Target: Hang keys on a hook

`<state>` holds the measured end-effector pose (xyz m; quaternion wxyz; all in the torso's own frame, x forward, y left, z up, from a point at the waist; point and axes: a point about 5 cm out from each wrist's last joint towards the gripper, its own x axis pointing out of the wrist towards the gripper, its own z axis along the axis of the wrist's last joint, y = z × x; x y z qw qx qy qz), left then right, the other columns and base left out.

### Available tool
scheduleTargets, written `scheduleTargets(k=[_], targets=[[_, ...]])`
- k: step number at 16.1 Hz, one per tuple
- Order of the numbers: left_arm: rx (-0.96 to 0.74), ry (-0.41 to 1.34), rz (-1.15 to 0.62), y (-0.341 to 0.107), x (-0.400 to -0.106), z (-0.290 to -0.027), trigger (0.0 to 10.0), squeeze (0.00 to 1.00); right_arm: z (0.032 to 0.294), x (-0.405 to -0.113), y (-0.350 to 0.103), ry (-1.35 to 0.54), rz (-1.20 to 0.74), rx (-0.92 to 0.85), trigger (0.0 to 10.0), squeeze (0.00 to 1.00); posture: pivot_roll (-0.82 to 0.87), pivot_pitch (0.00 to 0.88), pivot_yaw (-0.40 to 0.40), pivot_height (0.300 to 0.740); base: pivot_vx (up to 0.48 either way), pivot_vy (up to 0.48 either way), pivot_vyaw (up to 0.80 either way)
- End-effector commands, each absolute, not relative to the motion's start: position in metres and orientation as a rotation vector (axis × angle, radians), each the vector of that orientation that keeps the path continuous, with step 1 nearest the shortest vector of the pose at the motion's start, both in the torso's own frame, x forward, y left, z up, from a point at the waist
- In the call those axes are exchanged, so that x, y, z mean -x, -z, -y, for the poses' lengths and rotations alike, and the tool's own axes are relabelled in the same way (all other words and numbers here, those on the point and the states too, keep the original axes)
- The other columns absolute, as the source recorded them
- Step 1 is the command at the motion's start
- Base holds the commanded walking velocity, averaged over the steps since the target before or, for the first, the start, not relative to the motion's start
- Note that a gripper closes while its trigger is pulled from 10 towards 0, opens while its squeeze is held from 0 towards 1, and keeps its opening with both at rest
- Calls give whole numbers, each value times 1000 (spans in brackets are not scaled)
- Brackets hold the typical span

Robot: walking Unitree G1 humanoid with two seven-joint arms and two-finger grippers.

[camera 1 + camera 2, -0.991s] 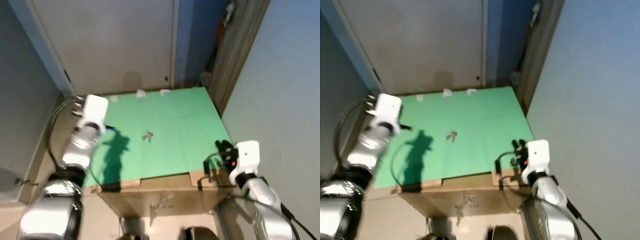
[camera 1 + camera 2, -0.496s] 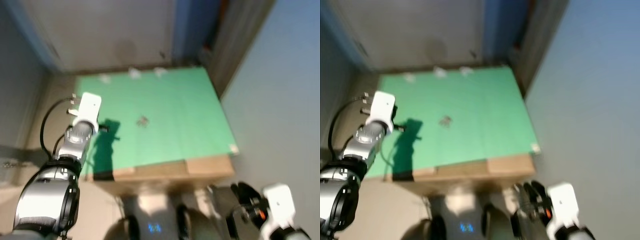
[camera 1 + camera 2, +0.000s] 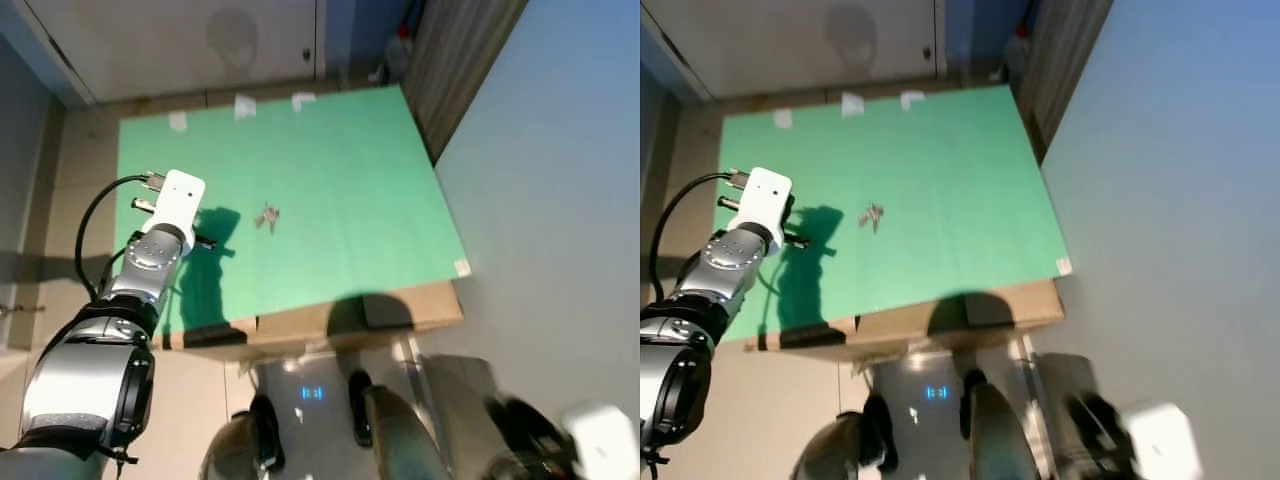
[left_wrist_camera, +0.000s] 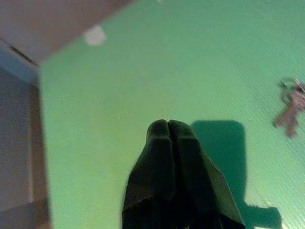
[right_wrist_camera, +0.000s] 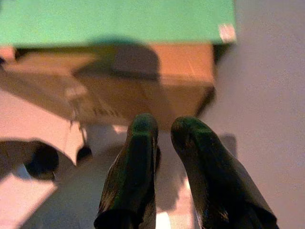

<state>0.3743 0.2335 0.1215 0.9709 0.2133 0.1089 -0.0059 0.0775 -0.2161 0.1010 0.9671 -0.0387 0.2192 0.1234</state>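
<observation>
A small bunch of silver metal keys (image 3: 266, 217) lies centre-left on the green tabletop (image 3: 340, 190). The left hand (image 4: 168, 125), fingers pressed together, hovers nearby at frame left. The right hand (image 5: 163, 127), slightly spread, hangs low beside the brown cardboard box (image 5: 157, 76).

a: colour of the work surface?
b: the sheet (image 3: 330, 190) is plain green, unpatterned, with small white tape pieces (image 3: 245, 105) along its far edge. the cardboard box (image 5: 143, 81) beneath it is brown.

a: the keys?
b: the keys (image 3: 267, 216) are grey metal and the left arm casts a dark green shadow.

a: the arms?
b: the left arm (image 3: 110, 340) is silver with a white wrist unit. the left gripper (image 4: 169, 131) and right gripper (image 5: 164, 131) have black fingers.

a: surroundings?
b: the wall (image 3: 560, 150) is pale blue-grey, the floor (image 5: 267, 95) beige.
</observation>
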Motion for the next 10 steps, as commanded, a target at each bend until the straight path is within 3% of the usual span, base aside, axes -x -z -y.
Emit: scheduleTargets(k=[1, 5, 8, 10], targets=[[-441, 51, -262, -112, -371, -229, 10000, 0, 224, -64, -109, -233, -479, 90, 10000, 0, -626, 476, -42, 740, 0, 0, 0], [-432, 65, -287, -101, -367, -223, 10000, 0, 218, -46, -114, -258, -522, 75, 10000, 0, -631, 503, -52, 740, 0, 0, 0], [-310, 68, -238, -89, -361, -207, 10000, 0, 206, -76, -108, -263, -439, 30, 10000, 0, -569, 459, -24, 740, 0, 0, -598], [-363, 108, -207, -89, -360, -202, 10000, 0, 205, -85, -109, -272, -413, 26, 10000, 0, -560, 453, -24, 740, 0, 0, -563]])
